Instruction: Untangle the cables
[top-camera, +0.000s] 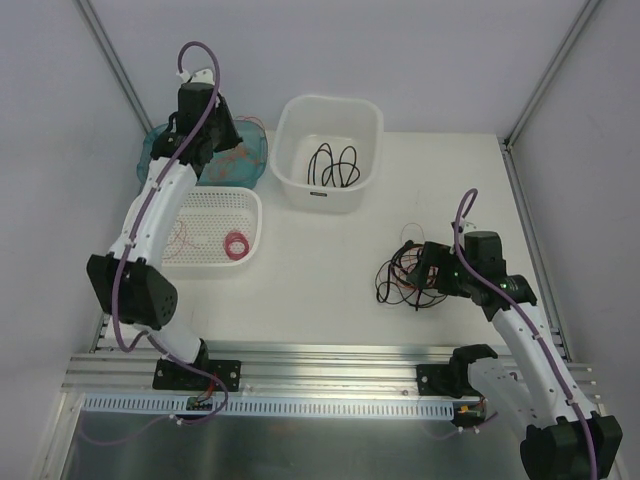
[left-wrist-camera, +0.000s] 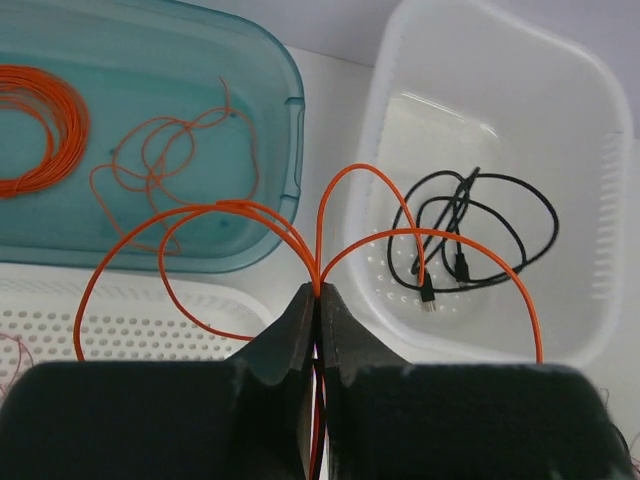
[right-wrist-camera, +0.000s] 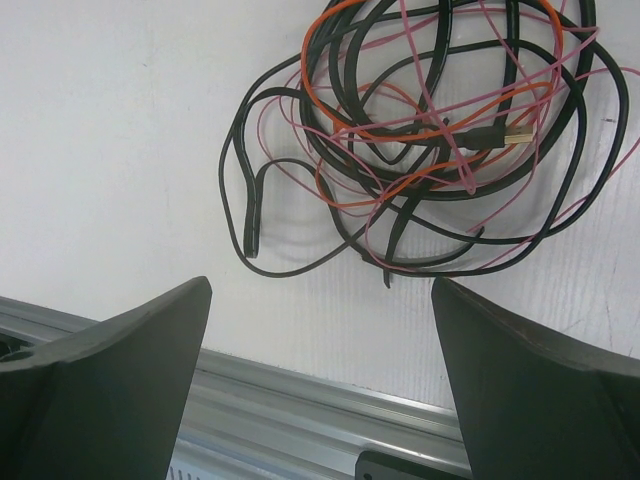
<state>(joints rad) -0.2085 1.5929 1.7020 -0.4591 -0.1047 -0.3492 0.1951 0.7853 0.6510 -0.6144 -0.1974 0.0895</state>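
The cables (right-wrist-camera: 430, 130) lie as a loose tangle of black, pink and orange wires on the white table, seen also from above as the tangle (top-camera: 402, 275). My right gripper (right-wrist-camera: 320, 290) hovers open just short of the tangle, with nothing between its fingers; from above, the right gripper (top-camera: 428, 266) sits at the tangle's right side. My left gripper (left-wrist-camera: 318, 295) is shut on a thin orange cable (left-wrist-camera: 230, 210) that loops out over the bins. From above, the left gripper (top-camera: 226, 140) hangs over the teal bin (top-camera: 150, 150).
The teal bin (left-wrist-camera: 200, 60) holds a neat orange ring (left-wrist-camera: 60, 110) and a loose orange wire (left-wrist-camera: 170, 150). A white tub (top-camera: 290, 130) holds a black cable (top-camera: 333, 165). A white perforated basket (top-camera: 215, 205) holds a pink ring (top-camera: 236, 244). A metal rail (right-wrist-camera: 300, 410) runs along the near edge.
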